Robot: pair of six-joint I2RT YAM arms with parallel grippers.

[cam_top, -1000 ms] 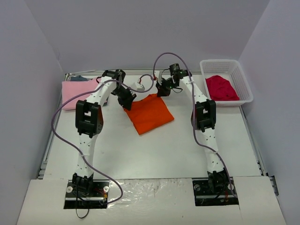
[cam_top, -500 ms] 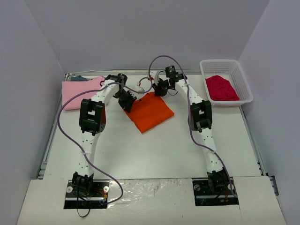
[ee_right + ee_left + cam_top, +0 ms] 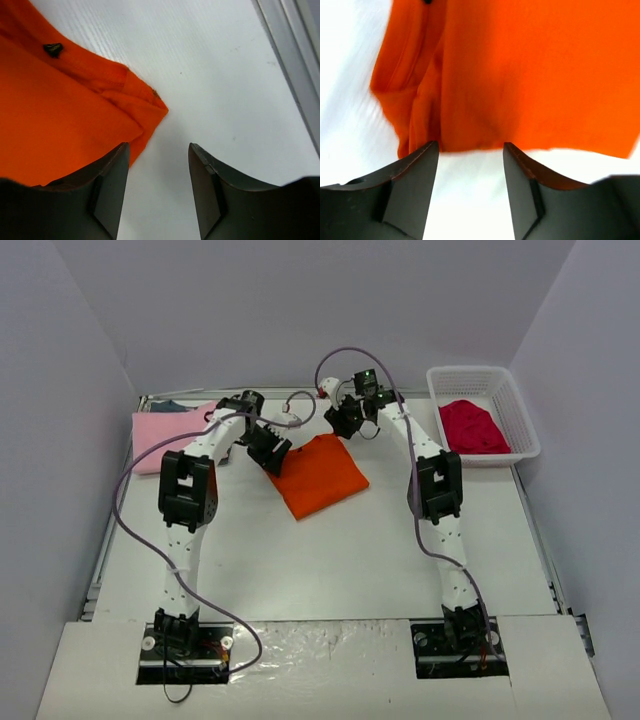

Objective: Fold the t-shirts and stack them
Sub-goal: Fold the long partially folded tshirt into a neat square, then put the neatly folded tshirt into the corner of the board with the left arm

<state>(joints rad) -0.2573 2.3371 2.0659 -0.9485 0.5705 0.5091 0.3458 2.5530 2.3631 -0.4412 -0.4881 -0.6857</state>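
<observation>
A folded bright orange t-shirt (image 3: 318, 473) lies flat at the middle back of the table. My left gripper (image 3: 268, 448) hovers at its left corner, open, with only white table between the fingers (image 3: 415, 170); the orange t-shirt (image 3: 530, 75) fills the view just beyond them. My right gripper (image 3: 348, 418) is open above the shirt's far corner (image 3: 145, 102), nothing between its fingers (image 3: 210, 175). A folded light pink t-shirt (image 3: 165, 435) lies at the back left on a dark blue-grey one (image 3: 170, 407). A crimson t-shirt (image 3: 472, 428) lies crumpled in the basket.
A white lattice basket (image 3: 520, 420) stands at the back right corner. A grey metal rail (image 3: 292, 55) runs along the table's far edge. Purple cables loop over both arms. White walls close in on three sides.
Both grippers have opened and let go of the orange t-shirt's far corners. The shirt has settled flat. The right gripper has lifted a little.
</observation>
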